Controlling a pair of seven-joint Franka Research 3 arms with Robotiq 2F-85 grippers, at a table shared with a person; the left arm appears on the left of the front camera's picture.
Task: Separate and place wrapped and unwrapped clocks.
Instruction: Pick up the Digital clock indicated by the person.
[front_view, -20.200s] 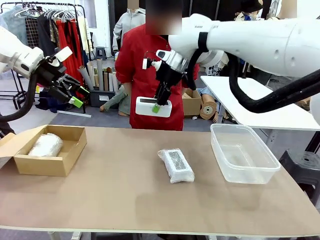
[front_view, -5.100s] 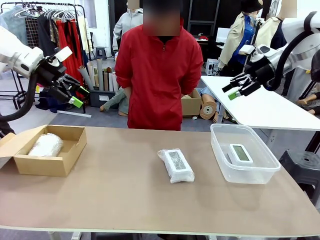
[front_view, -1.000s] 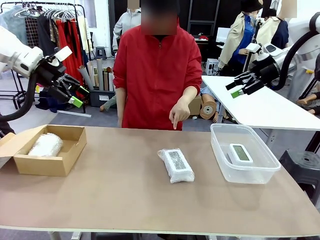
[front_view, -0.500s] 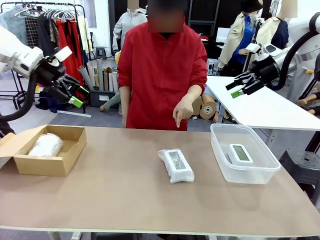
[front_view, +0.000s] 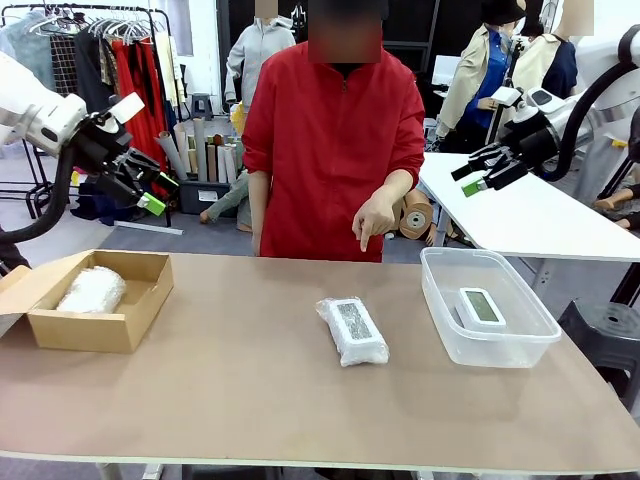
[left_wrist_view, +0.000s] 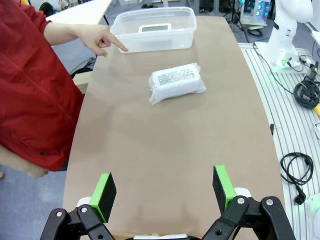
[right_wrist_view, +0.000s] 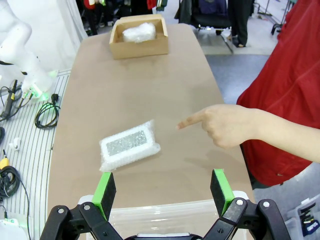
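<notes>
The wrapped clock (front_view: 352, 330) has just been flagged as next by a person's finger (front_view: 364, 240); left hand (front_view: 158, 193) and right hand (front_view: 466, 178) are held open.

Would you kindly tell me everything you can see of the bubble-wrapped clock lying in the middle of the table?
The wrapped clock is a rectangular block bundled in whitish, clear bubble wrap, with a grey speckled face showing through on top. It lies flat on the brown table, near its middle, slightly angled, between the cardboard box and the plastic tub, apart from both. Only the table touches it; the person's hand points toward it without contact.
</notes>
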